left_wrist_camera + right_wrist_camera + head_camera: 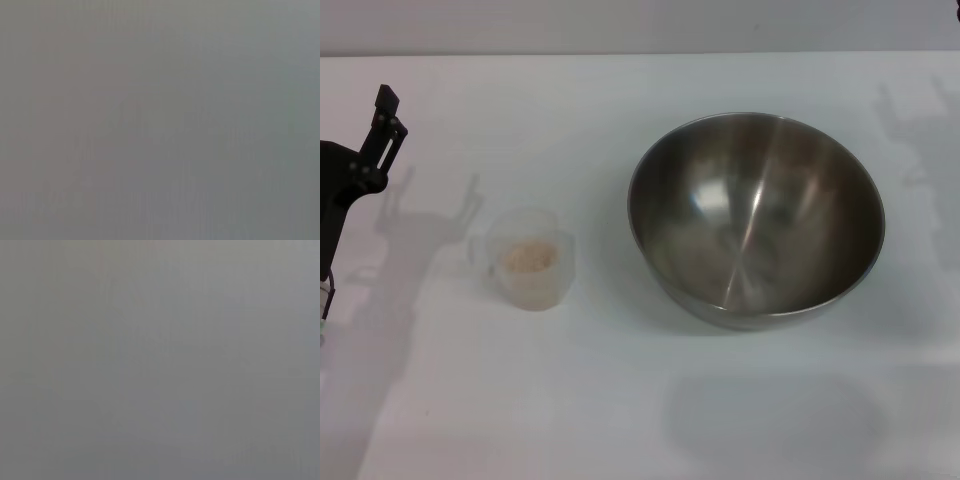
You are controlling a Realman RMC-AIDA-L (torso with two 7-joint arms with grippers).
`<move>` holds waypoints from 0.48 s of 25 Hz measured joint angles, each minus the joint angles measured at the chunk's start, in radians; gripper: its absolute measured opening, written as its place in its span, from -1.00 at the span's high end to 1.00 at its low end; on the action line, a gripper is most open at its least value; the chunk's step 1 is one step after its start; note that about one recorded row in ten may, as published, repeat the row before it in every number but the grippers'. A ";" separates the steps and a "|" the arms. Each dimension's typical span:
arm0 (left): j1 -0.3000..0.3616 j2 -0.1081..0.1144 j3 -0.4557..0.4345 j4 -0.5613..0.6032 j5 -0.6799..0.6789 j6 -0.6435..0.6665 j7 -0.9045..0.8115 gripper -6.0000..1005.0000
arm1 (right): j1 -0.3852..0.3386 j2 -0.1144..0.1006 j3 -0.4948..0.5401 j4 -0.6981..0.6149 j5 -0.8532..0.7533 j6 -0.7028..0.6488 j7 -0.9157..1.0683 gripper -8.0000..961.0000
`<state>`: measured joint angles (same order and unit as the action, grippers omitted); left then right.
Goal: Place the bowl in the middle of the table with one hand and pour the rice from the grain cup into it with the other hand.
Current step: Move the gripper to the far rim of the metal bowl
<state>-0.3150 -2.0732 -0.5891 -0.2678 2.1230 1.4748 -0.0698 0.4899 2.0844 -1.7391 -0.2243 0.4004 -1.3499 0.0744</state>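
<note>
The large stainless-steel bowl (756,217) stands empty on the white table (620,400), right of centre. The small clear grain cup (527,260) stands upright to the left of the bowl, apart from it, with a low heap of pale rice (527,257) inside. My left gripper (380,125) is at the far left edge, raised above the table, left of the cup and not touching it. Its shadow on the table shows two prongs set apart, so it is open and empty. My right gripper is out of view; only its shadow falls on the table at the far right. Both wrist views show plain grey.
Bare white tabletop lies between the cup and the bowl and along the front. The table's far edge (640,53) runs across the top of the head view.
</note>
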 joint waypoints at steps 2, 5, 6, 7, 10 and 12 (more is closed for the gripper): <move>0.002 -0.001 -0.001 -0.004 0.000 0.000 -0.001 -0.68 | 0.002 0.000 0.000 -0.003 0.000 0.000 0.000 -0.56; 0.000 -0.002 -0.001 -0.002 0.000 0.000 -0.001 -0.68 | 0.006 -0.003 0.000 -0.005 0.000 0.000 -0.013 -0.56; -0.002 -0.002 -0.002 -0.004 0.000 -0.001 -0.001 -0.68 | 0.007 -0.005 0.004 -0.006 0.000 0.000 -0.045 -0.56; -0.002 -0.002 -0.003 -0.005 0.000 -0.001 -0.001 -0.68 | 0.007 -0.005 0.004 -0.006 0.000 0.000 -0.045 -0.56; -0.002 -0.002 -0.004 -0.008 0.000 -0.001 0.000 -0.68 | 0.007 -0.005 0.007 -0.008 -0.001 0.000 -0.100 -0.56; -0.002 -0.002 -0.004 -0.009 0.000 0.000 0.000 -0.68 | 0.005 -0.005 0.005 -0.009 -0.005 -0.002 -0.145 -0.56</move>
<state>-0.3170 -2.0756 -0.5927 -0.2766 2.1230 1.4749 -0.0694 0.4947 2.0796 -1.7342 -0.2329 0.3955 -1.3519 -0.0706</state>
